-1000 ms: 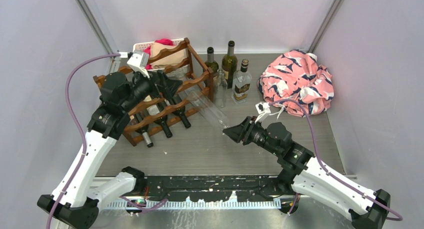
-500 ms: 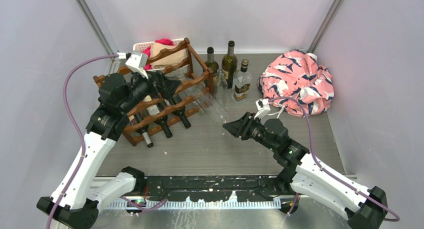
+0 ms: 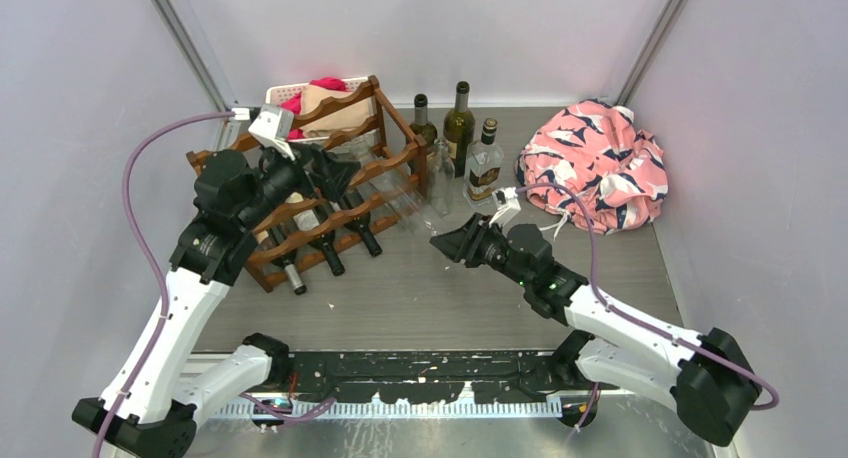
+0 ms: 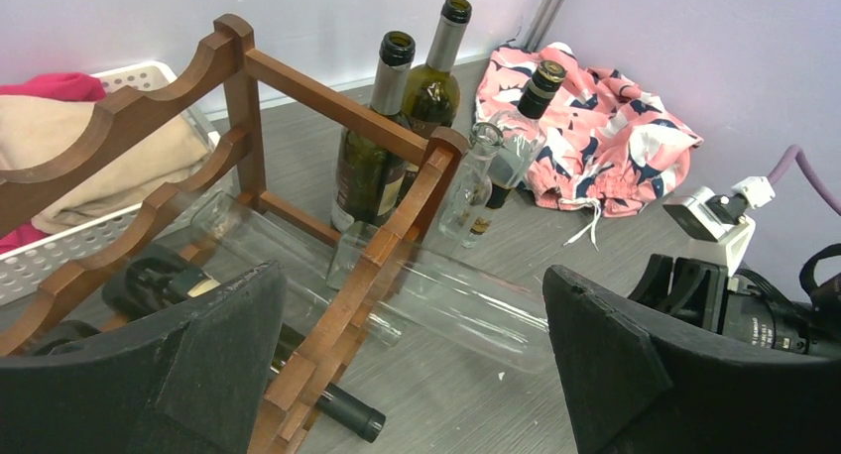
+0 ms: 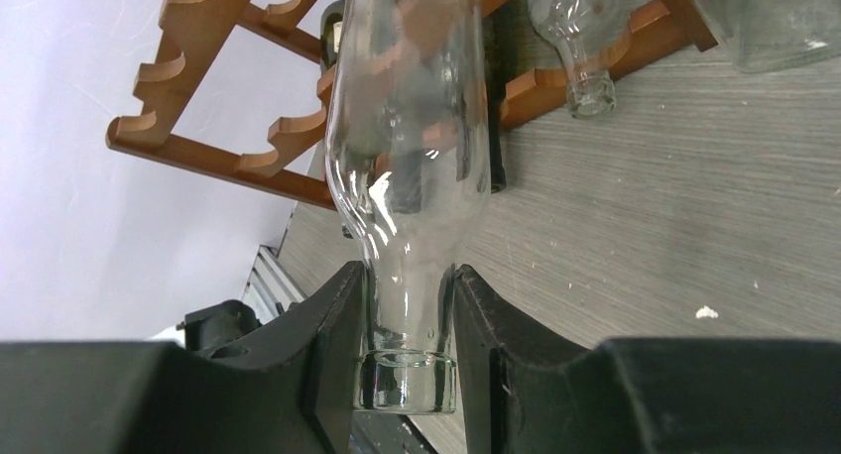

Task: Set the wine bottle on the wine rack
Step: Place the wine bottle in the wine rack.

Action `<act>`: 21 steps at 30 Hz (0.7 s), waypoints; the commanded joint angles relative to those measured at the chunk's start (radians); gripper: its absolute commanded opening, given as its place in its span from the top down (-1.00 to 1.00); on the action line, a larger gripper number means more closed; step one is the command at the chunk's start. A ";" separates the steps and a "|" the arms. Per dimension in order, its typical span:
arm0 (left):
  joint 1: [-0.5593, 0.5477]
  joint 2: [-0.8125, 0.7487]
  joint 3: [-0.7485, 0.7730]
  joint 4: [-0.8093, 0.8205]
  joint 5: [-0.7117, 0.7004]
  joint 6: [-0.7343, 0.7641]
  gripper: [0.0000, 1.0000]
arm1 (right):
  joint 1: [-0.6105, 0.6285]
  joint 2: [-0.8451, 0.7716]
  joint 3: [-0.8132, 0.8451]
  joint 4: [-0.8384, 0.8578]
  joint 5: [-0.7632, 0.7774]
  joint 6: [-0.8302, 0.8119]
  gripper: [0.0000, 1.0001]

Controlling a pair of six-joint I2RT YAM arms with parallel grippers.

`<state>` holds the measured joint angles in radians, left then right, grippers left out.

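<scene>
Being pinched by its thin neck between the closed-in fingers of the right gripper, the clear bottle is seen near the middle of the top view, with its fat end poked into the wine rack at the upper left. Since a second ago the right gripper has been moved up and to the left, nearer to the rack, so the bottle has been slid deeper between the wavy rails. The left gripper is held over the rack with its fingers spread wide and nothing in them; it has hardly been moved. The bottle is judged to be partly in, but not yet let go. A little more pushing is likely needed before it can be left to rest beside the dark bottles already lying there.
</scene>
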<state>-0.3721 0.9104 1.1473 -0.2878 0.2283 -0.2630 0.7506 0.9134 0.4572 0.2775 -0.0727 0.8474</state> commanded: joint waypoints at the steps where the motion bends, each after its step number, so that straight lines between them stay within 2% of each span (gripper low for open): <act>1: 0.006 -0.029 -0.003 0.065 -0.010 0.024 -0.99 | -0.005 0.075 0.067 0.309 -0.007 -0.020 0.98; 14: 0.006 -0.042 -0.013 0.065 -0.028 0.043 -0.99 | -0.006 0.425 0.208 0.606 0.021 -0.040 0.98; 21: 0.006 -0.044 -0.016 0.065 -0.034 0.051 -1.00 | -0.007 0.554 0.288 0.655 0.069 -0.056 0.98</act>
<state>-0.3717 0.8845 1.1290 -0.2871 0.2054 -0.2298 0.7441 1.4544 0.6506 0.7067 -0.0505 0.8177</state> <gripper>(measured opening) 0.996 0.412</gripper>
